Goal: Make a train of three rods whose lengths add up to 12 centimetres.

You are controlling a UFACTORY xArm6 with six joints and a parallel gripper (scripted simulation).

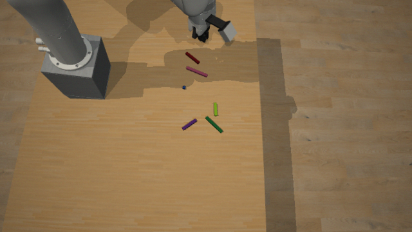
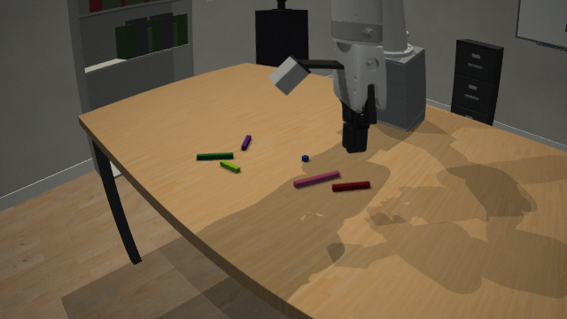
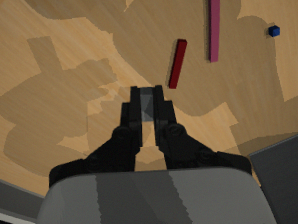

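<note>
Pincer (image 1: 201, 37) closed on nothing at the table's (image 1: 96, 161) far side.
Top: red rod (image 1: 192, 58) lies just nearer. Exterior: pincer (image 2: 354, 146) points straight down. Wrist: fingertips hold nothing.

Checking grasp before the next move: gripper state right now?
Gripper: closed on nothing, lifted above the table; the wrist view shows no rod between the fingertips.
</note>
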